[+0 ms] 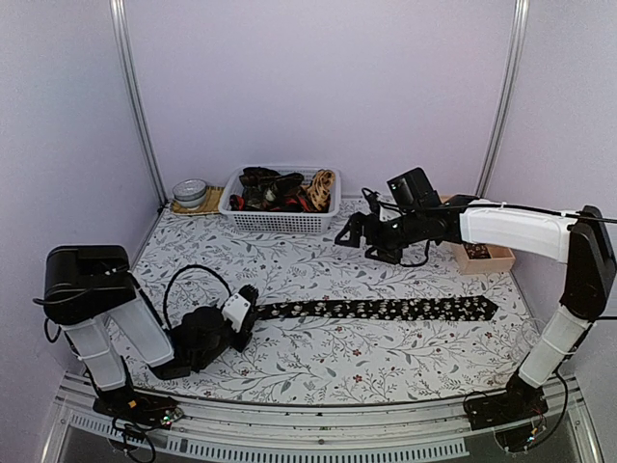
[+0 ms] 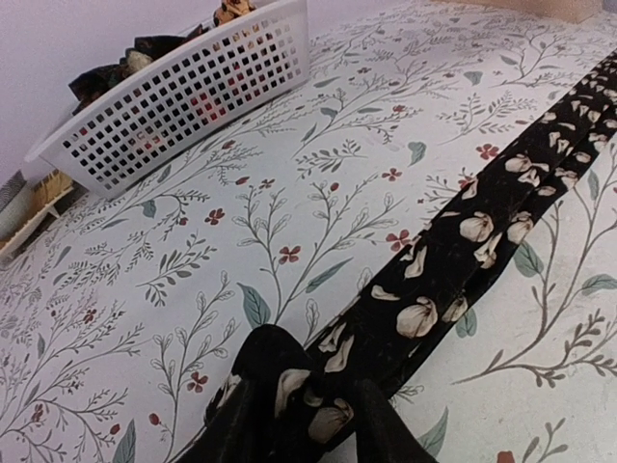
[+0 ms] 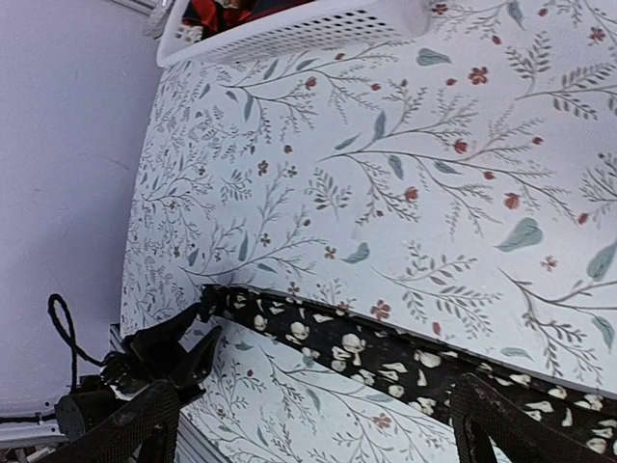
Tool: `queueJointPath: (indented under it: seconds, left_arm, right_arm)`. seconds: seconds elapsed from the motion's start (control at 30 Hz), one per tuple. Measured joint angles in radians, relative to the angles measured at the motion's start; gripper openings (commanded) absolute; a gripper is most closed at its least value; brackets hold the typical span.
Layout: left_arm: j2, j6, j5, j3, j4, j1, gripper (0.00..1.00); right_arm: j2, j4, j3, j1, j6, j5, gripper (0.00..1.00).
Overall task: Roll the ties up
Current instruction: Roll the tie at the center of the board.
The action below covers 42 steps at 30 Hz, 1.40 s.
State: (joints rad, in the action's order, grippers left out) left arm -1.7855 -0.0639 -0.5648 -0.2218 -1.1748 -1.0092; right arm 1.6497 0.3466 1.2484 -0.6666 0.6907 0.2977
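Left gripper [image 2: 313, 424]: sat at the floral necktie's [image 1: 386, 309] narrow end; grip unclear.
Necktie axis: ran rightward.
Right gripper [image 1: 345, 234]: jaws apart, farther off.

Left arm [image 1: 145, 333] folded low, near left; left tool [image 1: 249, 297] pointing right, fingers partly apart. Right arm [image 1: 511, 231] stretched leftward, raised at far side; right tool [image 1: 347, 233] wide open.
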Motion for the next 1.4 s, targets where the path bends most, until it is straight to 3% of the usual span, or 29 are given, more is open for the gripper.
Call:
queueJointPath:
  seconds: [0.2, 0.57, 0.63, 0.73, 0.8, 1.07, 1.4]
  left_arm:
    - [0.059, 0.003, 0.008, 0.0, 0.045, -0.002, 0.56]
    - [0.318, 0.054, 0.105, 0.113, -0.006, 0.007, 0.7]
    - [0.395, 0.09, 0.111, 0.12, 0.061, 0.011, 0.68]
    - [0.547, 0.179, 0.082, 0.101, 0.191, 0.02, 0.51]
    - [0.624, 0.285, 0.04, 0.063, 0.337, 0.046, 0.45]
    - [0.793, 0.622, 0.012, 0.034, 0.753, 0.169, 0.45]
    - [0.791, 0.76, 0.093, 0.038, 0.871, 0.214, 0.45]
  right_arm:
    - [0.13, -0.082, 0.106, -0.064, 0.048, 0.072, 0.95]
    - [0.383, -0.302, 0.231, -0.11, 0.157, 0.264, 0.84]
    - [0.414, -0.319, 0.259, -0.117, 0.176, 0.299, 0.82]
    - [0.479, -0.362, 0.332, -0.135, 0.2, 0.343, 0.79]
    - [0.514, -0.386, 0.37, -0.153, 0.217, 0.373, 0.78]
    - [0.636, -0.462, 0.489, -0.21, 0.291, 0.464, 0.74]
    - [0.742, -0.565, 0.494, -0.257, 0.425, 0.54, 0.73]
